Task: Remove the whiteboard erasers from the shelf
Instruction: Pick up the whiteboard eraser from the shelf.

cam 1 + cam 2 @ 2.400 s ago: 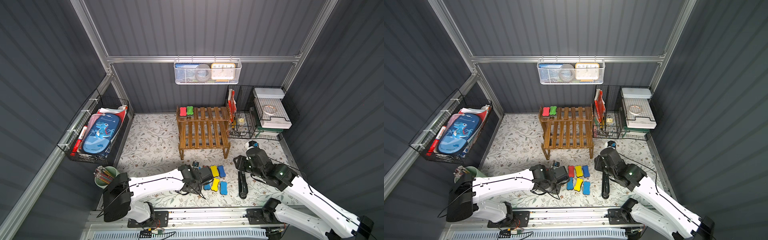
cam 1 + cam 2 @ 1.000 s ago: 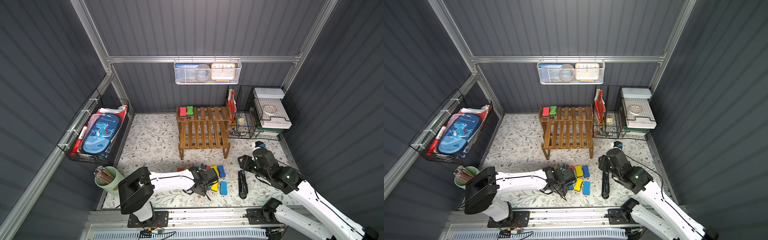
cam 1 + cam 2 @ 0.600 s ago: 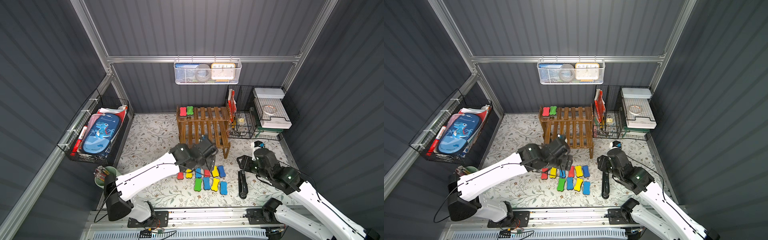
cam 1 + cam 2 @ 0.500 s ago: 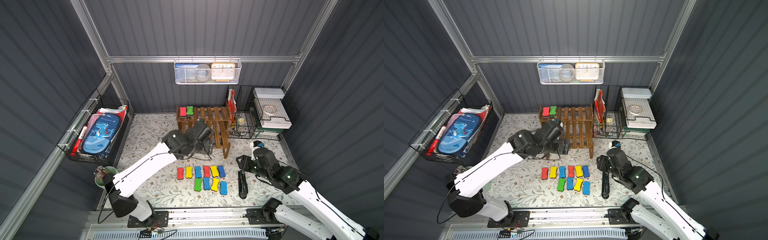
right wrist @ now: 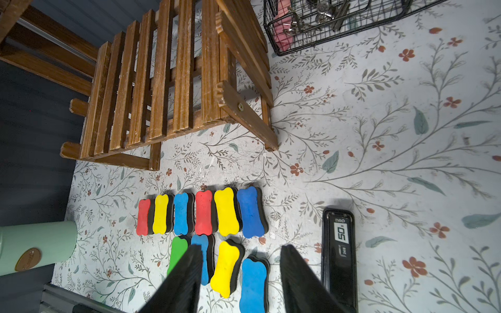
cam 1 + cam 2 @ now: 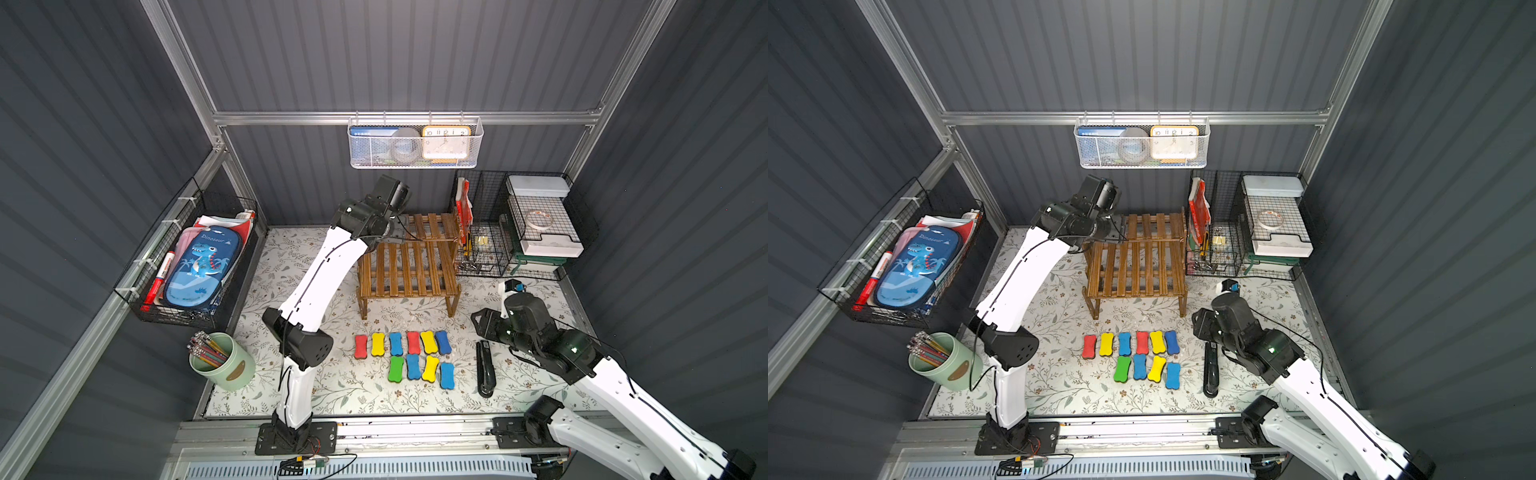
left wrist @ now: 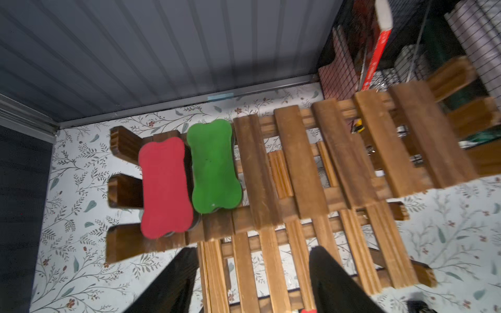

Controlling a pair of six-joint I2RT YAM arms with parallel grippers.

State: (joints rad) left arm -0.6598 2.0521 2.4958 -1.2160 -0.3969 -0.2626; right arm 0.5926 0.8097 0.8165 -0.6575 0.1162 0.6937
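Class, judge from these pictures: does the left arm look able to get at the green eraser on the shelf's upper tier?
Probably yes. The left arm is over the shelf, jaws open and empty, just short of the green eraser. Nothing covers it; the red eraser crowds one side.

In both top views the left arm [image 6: 365,216] covered one end of the upper tier of the shelf [image 6: 432,224], so we saw the red eraser [image 7: 165,187] and green eraser [image 7: 214,165] only from the left wrist, where the left tool [image 7: 252,249] ran off the edge. In the right wrist view the right tool [image 5: 241,246] hid part of the near eraser row [image 5: 226,268], and the edge cut the stapler [image 5: 339,257].
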